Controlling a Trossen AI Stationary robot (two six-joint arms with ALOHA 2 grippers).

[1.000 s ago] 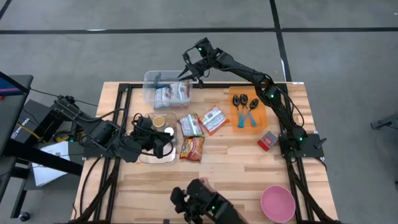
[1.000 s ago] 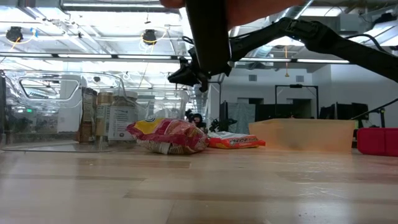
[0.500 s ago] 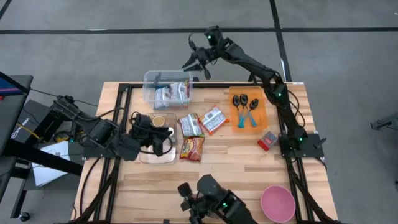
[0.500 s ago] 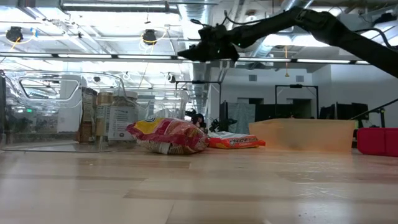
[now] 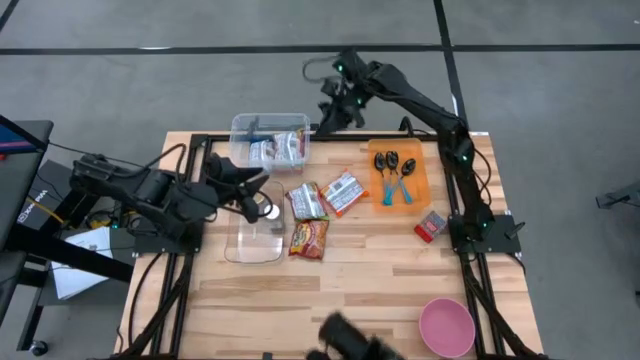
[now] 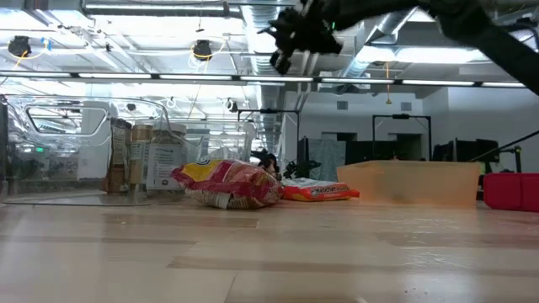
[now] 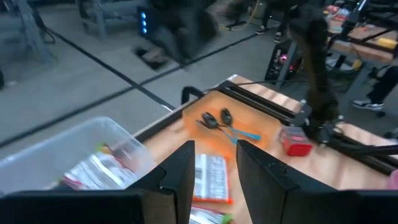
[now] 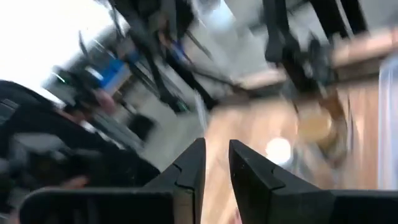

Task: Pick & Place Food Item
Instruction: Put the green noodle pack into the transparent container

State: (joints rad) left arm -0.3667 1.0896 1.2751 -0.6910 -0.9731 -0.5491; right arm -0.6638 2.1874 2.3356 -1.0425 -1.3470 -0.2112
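The right gripper (image 5: pixel 333 108) hangs high beyond the table's (image 5: pixel 350 280) far edge, its arm stretched long, fingers (image 8: pixel 189 171) a narrow gap apart and empty. The left gripper (image 5: pixel 250 182) hovers above the table's left half, fingers (image 7: pixel 180 177) parted, empty.

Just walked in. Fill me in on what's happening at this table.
Neither arm holds anything. The right gripper hangs high above the table's far edge, beside the clear bin that holds snack packets. The left gripper hovers over the glass tray, where small jars sit. Three more snack packets lie mid-table, next to an orange tray with spoons.
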